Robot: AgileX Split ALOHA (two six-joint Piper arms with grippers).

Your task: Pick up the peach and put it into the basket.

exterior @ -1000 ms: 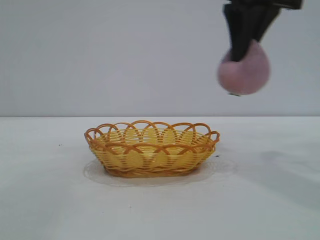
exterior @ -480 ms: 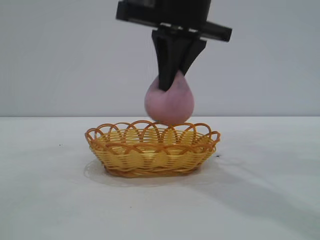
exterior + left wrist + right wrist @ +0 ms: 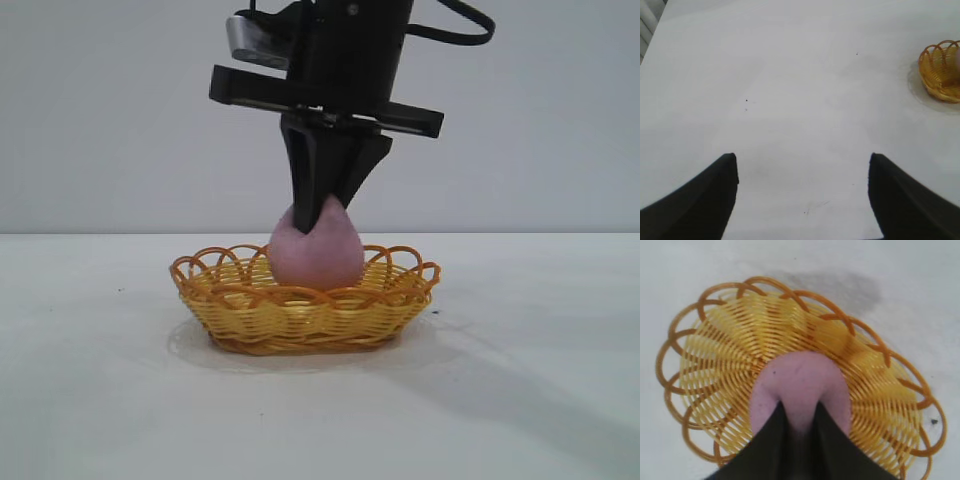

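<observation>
The pinkish-purple peach (image 3: pixel 318 255) hangs in my right gripper (image 3: pixel 318 215), which is shut on its top. The peach's lower part is inside the yellow wicker basket (image 3: pixel 250 305) with the orange looped rim, at the table's middle. In the right wrist view the peach (image 3: pixel 799 382) sits between my black fingers over the basket's woven floor (image 3: pixel 730 365). I cannot tell whether the peach touches the floor. My left gripper (image 3: pixel 802 162) is open and empty over bare table, far from the basket (image 3: pixel 935 70).
The white table (image 3: pixel 540 380) spreads all round the basket. A plain grey wall stands behind. A few small dark specks mark the table top (image 3: pixel 746 100).
My right gripper has carried the peach from high at the right to over the basket, then lowered it until its lower part is inside the rim.
</observation>
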